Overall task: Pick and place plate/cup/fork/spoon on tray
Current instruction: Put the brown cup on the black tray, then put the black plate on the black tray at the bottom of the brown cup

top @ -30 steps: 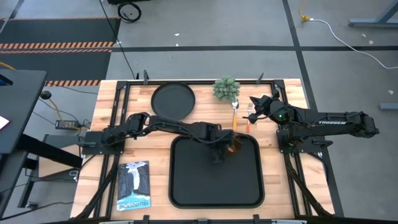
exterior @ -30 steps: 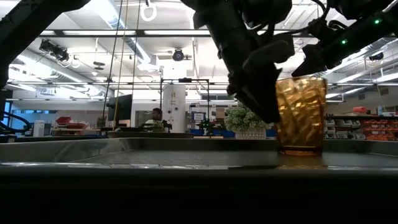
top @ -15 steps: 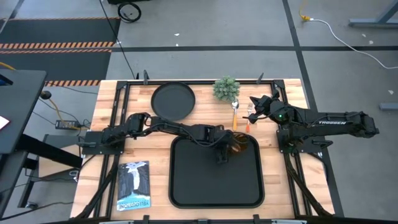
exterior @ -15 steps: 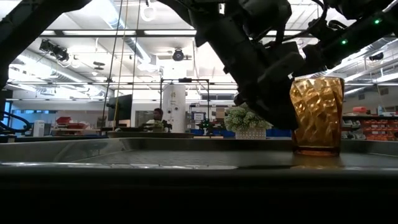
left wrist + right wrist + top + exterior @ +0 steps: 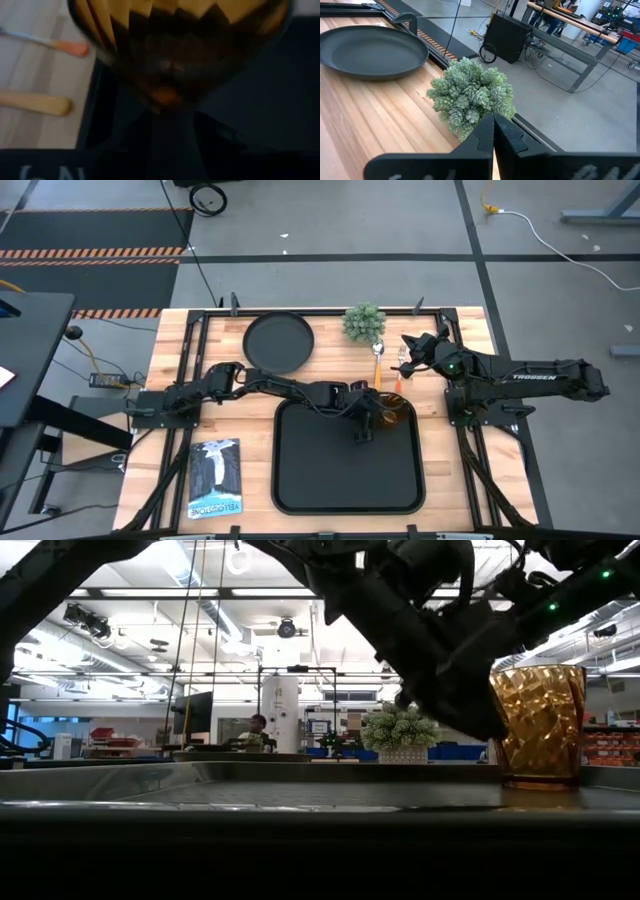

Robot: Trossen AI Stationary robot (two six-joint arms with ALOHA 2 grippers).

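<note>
The amber cup (image 5: 396, 412) stands upright at the far right corner of the black tray (image 5: 345, 480); in the low view the cup (image 5: 541, 725) shows its base at the tray floor. My left gripper (image 5: 366, 418) is part open against the cup from its left side. The round black plate (image 5: 279, 342) lies on the table at the far side. The spoon (image 5: 378, 362) and the fork (image 5: 400, 372) lie on the wood just beyond the tray. My right gripper (image 5: 408, 347) is shut and empty above the fork's tines. My left gripper pushes the cup (image 5: 175, 45) on the side that faces the table's left, coming at it slanting down from the left. The dark fingers and the cup hide the place of contact. The cup is upright; whether its base (image 5: 540, 782) touches the tray, I cannot tell.
A small green potted plant (image 5: 364, 323) stands at the far edge beside the plate, and shows close ahead in the right wrist view (image 5: 470, 97). A booklet (image 5: 215, 477) lies left of the tray. The tray's near part is bare.
My left gripper has pushed the cup toward the table's right edge, along the tray's far side to its far right corner. The cup has stayed upright and low over the tray.
</note>
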